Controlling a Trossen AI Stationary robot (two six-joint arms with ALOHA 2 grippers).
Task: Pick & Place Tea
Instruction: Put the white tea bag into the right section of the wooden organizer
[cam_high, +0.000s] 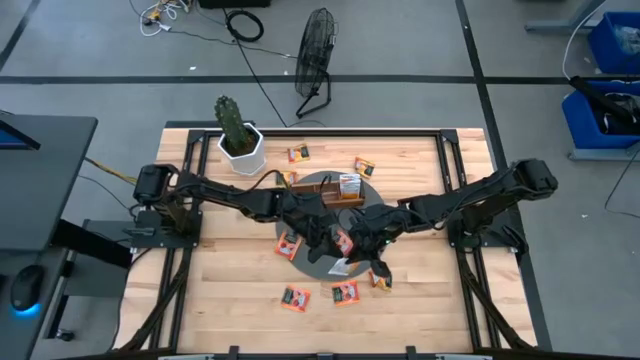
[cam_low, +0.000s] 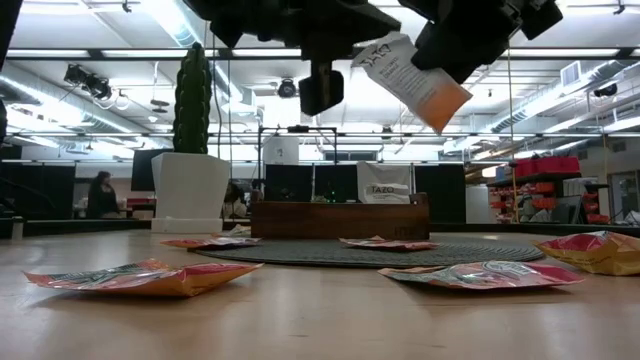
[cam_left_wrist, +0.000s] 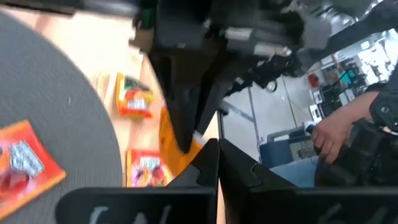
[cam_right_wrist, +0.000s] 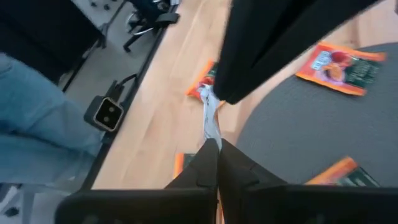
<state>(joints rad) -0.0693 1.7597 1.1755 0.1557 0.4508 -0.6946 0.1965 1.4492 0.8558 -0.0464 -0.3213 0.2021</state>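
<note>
One tea sachet (cam_low: 405, 72), white at one end and orange at the other, hangs in the air over the grey round mat (cam_high: 365, 197). My left gripper (cam_left_wrist: 217, 154) and my right gripper (cam_right_wrist: 215, 149) meet there, both shut on it from opposite sides. The right wrist view shows the sachet (cam_right_wrist: 210, 121) edge-on, running from my right fingers to the left gripper's dark fingers (cam_right_wrist: 239, 68). The brown wooden tray (cam_high: 340, 190) stands on the mat's far part with sachets upright in it. Several loose sachets (cam_high: 295, 298) lie flat on the mat and table. My left gripper pinches the sachet at the end away from my right gripper (cam_right_wrist: 209, 101), coming from the table's left. Its own fingers hide the exact spot in the left wrist view. The sachet is clear of the mat. My right gripper pinches the sachet's near edge (cam_right_wrist: 211, 135) between its two fingers, slanting down from the table's right. The sachet stands edge-on between the fingers. In the low view it hangs tilted, white end up (cam_low: 385, 52) and orange end low (cam_low: 442, 105).
A potted cactus (cam_high: 238, 140) stands at the far left of the table. Orange sachets lie near the front edge (cam_high: 345, 293) and behind the tray (cam_high: 364, 166). A person's hand (cam_left_wrist: 329, 134) and legs (cam_right_wrist: 31, 106) show beside the table.
</note>
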